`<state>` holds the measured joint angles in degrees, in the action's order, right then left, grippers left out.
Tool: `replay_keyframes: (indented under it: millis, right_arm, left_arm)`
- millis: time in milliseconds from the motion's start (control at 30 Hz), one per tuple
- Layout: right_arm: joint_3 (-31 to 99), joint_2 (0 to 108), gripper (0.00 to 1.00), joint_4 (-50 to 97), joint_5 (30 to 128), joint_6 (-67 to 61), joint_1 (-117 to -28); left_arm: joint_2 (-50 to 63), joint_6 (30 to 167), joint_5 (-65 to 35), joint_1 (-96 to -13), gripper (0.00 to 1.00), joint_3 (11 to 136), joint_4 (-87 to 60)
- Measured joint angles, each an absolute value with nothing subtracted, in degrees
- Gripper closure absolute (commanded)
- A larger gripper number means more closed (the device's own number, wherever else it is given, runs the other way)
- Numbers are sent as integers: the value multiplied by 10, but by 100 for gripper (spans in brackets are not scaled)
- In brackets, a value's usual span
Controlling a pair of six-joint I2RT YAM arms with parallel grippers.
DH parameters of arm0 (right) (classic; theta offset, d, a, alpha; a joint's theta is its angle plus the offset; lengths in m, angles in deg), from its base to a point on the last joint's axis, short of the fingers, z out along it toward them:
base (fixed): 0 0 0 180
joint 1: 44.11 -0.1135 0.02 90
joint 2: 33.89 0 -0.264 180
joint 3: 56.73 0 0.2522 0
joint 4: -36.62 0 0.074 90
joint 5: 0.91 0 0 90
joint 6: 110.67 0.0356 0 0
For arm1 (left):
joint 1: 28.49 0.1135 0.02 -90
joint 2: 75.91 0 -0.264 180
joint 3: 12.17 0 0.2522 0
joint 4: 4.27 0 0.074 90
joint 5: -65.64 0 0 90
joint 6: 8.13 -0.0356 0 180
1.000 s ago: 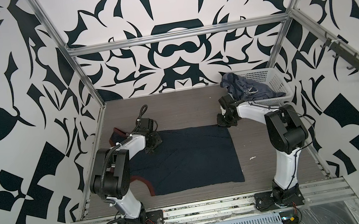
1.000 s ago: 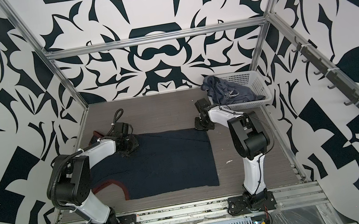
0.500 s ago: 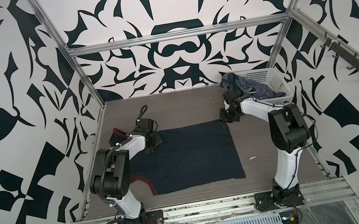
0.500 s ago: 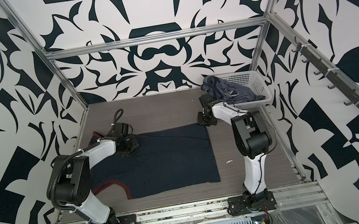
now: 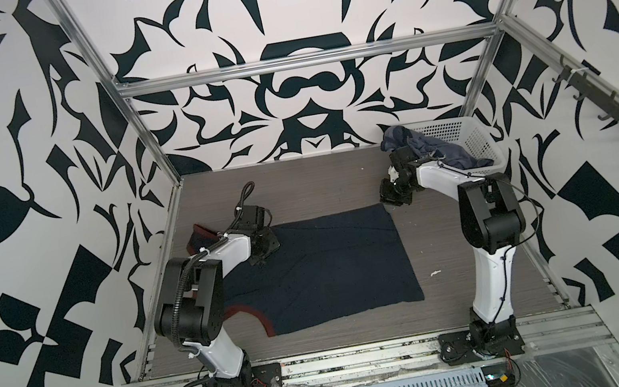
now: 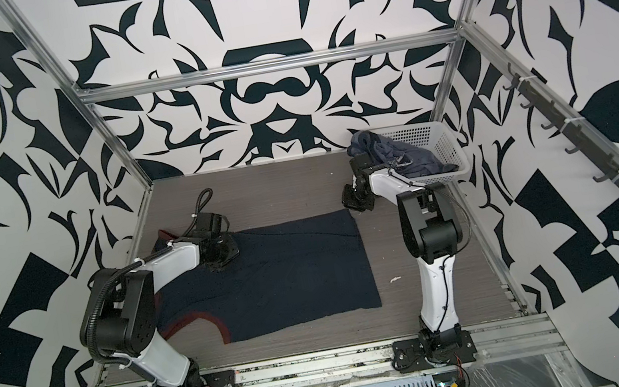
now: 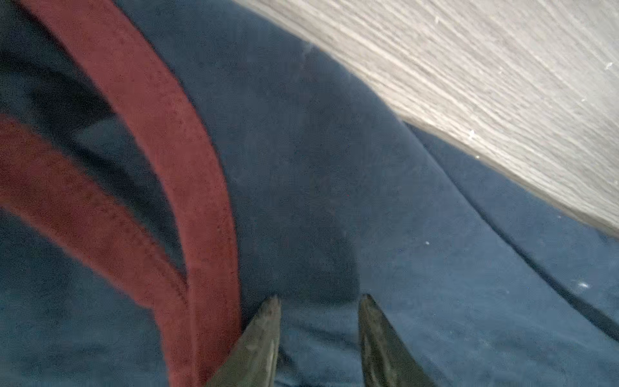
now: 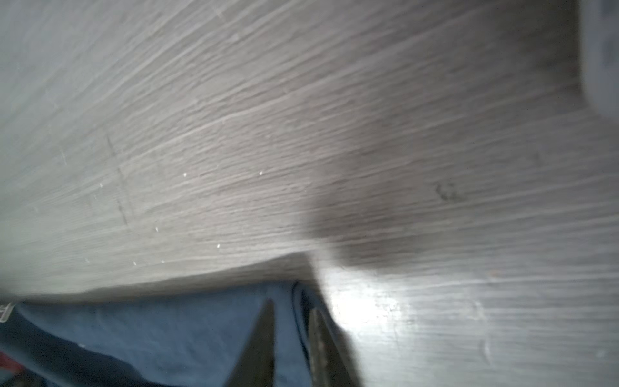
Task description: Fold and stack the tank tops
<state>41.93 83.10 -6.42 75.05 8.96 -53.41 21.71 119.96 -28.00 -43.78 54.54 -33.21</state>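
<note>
Release: right pincer [image 8: 291, 305], clamped a second ago, now narrowly parted, corner of navy tank top [image 5: 332, 266] beneath its tips; left pincer [image 7: 320, 296] half-wide beside red trim [image 7: 187, 167]. Folding likely next.

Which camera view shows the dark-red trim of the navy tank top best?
The left wrist view: the dark-red trim runs close-up as two wide bands. Both top views show only short curves; the right wrist view, a speck.

grey wood-grain table [image 5: 317, 176] here, and the navy tank top [image 5: 332, 266] lies spread flat across its middle, red trim showing at the left end. a white basket [image 5: 475, 134] sits in the far right corner. a small white scrap [image 5: 435, 272] lies on bare table just right of the tank top.
</note>
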Motion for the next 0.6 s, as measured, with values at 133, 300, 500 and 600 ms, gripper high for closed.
replay_keyframes:
  millis: [133,300,500,600]
  right_arm:
    - [383,812,66,-57,752,85,-533]
    - [305,747,59,-58,768,76,-539]
    - [204,640,54,-49,787,78,-561]
    - [162,607,54,-40,787,80,-582]
  left_arm:
    - [217,1199,-280,-438,58,545,-332]
    - [216,1198,-276,-438,62,547,-334]
    - [221,1197,-272,-436,68,558,-350]
    - [225,1198,-271,-435,71,563,-355]
